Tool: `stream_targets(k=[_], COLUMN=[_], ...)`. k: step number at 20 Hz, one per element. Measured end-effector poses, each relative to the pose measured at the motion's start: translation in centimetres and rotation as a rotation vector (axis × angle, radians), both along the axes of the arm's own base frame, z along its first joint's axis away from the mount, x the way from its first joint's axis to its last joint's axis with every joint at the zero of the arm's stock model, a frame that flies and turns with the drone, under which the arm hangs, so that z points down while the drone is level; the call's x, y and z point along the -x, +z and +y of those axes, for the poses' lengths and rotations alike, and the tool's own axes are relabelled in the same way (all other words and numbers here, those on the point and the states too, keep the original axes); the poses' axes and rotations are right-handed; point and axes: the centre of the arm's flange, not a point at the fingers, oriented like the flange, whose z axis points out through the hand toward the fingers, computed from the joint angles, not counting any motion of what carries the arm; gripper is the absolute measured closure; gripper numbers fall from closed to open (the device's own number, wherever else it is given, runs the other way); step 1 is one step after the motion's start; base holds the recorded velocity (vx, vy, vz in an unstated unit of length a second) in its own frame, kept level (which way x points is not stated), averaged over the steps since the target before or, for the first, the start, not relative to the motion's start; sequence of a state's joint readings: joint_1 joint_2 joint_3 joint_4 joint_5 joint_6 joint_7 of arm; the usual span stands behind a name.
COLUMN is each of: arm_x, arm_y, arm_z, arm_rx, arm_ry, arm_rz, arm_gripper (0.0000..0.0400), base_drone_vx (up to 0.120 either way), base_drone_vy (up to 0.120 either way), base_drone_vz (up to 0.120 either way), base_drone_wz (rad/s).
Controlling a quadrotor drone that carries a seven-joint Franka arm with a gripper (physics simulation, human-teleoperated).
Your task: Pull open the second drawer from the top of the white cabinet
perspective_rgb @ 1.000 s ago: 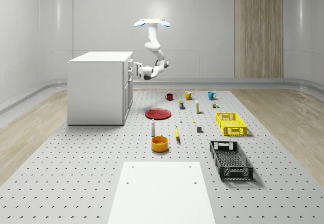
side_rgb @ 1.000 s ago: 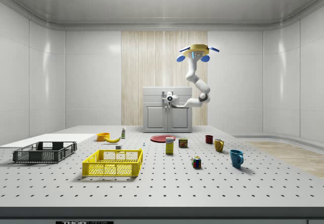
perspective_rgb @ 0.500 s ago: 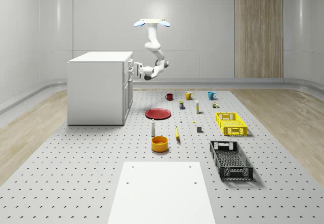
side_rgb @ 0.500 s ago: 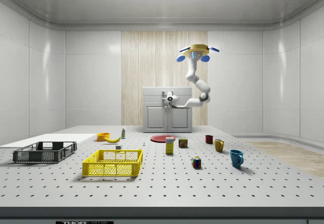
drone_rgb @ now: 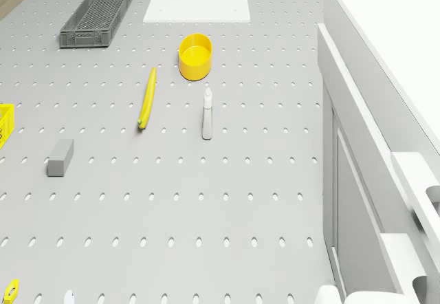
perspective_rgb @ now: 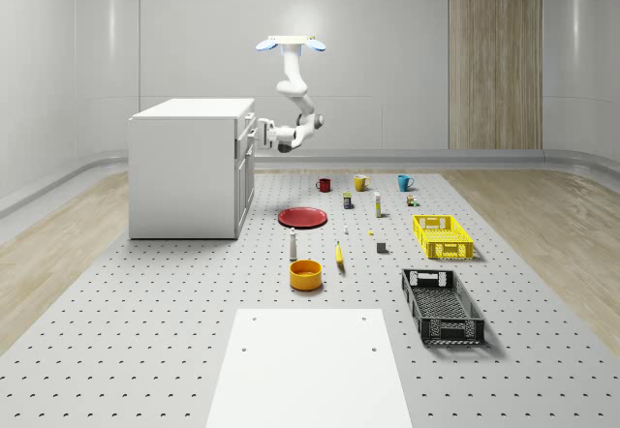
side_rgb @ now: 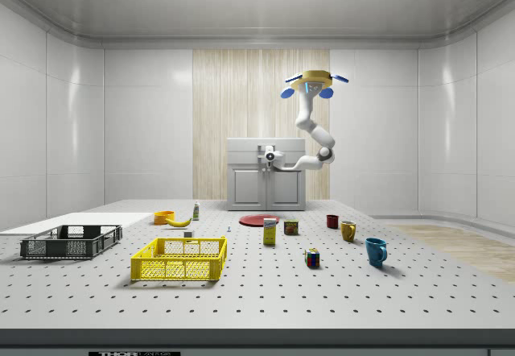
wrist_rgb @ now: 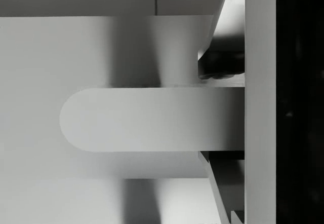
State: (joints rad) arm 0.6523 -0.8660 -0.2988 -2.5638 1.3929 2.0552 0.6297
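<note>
White cabinet [perspective_rgb: 186, 168] (no readable labels): drone [perspective_rgb: 291, 43] hovers beside; end effector [perspective_rgb: 260, 140] clenched on drawer handle [wrist_rgb: 147, 118].

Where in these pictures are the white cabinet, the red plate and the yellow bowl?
white cabinet [perspective_rgb: 184, 176], whole-scene view, on its side wall.
red plate [perspective_rgb: 303, 218], whole-scene view, on its middle.
yellow bowl [drone_rgb: 195, 63], drone view, on its outer wall.

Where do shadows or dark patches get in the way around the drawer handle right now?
Wrist view: the drawer handle is evenly lit, soft shadow bands cross the drawer front above and below it, and a black strip runs along one edge. Side view: the ceiling light glares, and the white cabinet stays readable.
</note>
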Motion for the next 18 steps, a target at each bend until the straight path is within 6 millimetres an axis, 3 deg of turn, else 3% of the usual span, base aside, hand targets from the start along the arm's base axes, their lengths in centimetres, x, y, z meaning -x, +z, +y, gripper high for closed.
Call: stream_targets(k=[5,10,14,15,18], arm_x=[-0.1,-0.4,-0.1,0.2,-0.1], arm_y=[-0.3,-1.0,-0.3,0.3,-0.2], arm_z=[-1.3,-2.6,-3.8,-4.2,-4.8], arm_rx=[-0.011,-0.017,-0.011,0.009,0.000], arm_ry=[0.000,0.001,0.000,-0.001,-0.001], arm_rz=[-0.010,-0.022,0.011,0.010,-0.014], arm_gripper=[0.0264,0.0255,0.0262,0.0217,0.0243], base_drone_vx=[0.000,0.000,0.000,0.000,0.000], base_drone_vy=[0.000,0.000,0.000,0.000,0.000], base_drone_vz=[0.000,0.000,0.000,0.000,0.000], base_drone_wz=[0.000,0.000,0.000,0.000,0.000])
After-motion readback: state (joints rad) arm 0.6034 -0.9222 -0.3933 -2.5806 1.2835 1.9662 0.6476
